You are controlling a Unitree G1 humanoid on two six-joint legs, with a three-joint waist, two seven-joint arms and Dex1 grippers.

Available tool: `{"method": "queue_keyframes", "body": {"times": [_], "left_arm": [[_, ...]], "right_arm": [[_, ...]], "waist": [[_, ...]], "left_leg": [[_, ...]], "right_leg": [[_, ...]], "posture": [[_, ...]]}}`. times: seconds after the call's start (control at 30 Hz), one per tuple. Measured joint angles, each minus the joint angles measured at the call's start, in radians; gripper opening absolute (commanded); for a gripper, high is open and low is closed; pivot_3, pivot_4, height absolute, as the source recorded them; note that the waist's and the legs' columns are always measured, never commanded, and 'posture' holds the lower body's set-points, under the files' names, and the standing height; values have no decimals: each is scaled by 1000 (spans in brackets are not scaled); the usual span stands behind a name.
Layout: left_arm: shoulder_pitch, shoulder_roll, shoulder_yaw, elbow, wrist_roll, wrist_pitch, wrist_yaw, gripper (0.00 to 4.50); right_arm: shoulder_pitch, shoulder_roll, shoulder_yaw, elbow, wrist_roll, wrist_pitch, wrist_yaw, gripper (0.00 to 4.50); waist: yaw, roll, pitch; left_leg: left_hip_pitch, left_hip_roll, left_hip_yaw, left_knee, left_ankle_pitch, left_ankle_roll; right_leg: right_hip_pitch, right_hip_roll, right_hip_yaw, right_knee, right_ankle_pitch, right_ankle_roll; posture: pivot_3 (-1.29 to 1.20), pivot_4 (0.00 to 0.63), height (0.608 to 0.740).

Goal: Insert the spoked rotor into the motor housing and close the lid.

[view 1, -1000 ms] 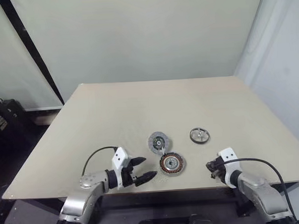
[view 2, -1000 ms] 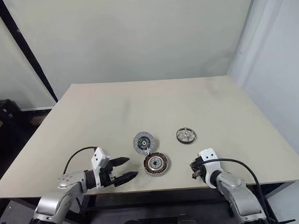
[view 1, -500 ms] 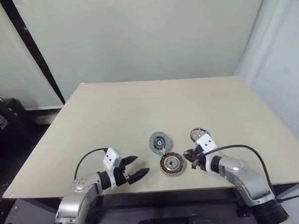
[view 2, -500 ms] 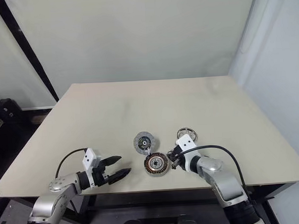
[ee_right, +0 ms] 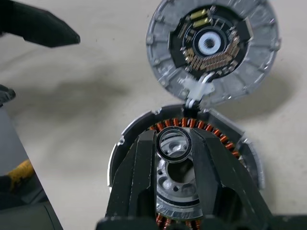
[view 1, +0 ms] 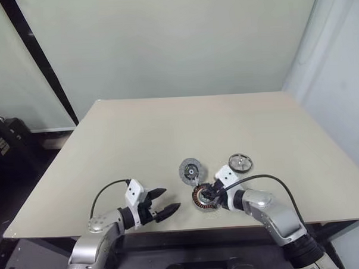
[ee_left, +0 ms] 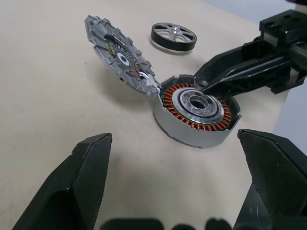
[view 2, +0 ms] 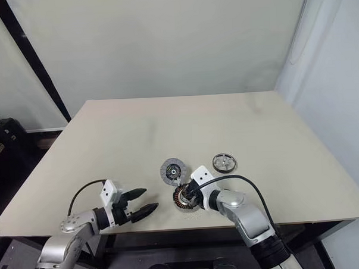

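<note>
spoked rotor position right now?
Head views: the spoked rotor lies flat on the table, right of the lid, beyond the right gripper.

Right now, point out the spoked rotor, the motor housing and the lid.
spoked rotor (ee_left: 174,37), left wrist view, central hub.
motor housing (ee_left: 192,135), left wrist view, outer silver wall.
lid (ee_right: 211,45), right wrist view, pale centre.

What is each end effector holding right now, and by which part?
Left end effector: open, nothing held. Right end effector: seems to pinch a small dark ring by its outer edge, above the motor housing.
</note>
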Motion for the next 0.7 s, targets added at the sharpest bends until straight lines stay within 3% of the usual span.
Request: {"method": "queue_keyframes", "body": {"times": [0.7], "left_arm": [[0,-6,-9,0,5,-11,7,4500]], "right_arm": [[0,-2,13,51,-27,-36,12,736]], "waist": [[0,0,0]], "left_leg": [[0,0,0,0,0,0]], "right_leg": [[0,0,0,0,0,0]], "posture": [[0,0,740]]}}
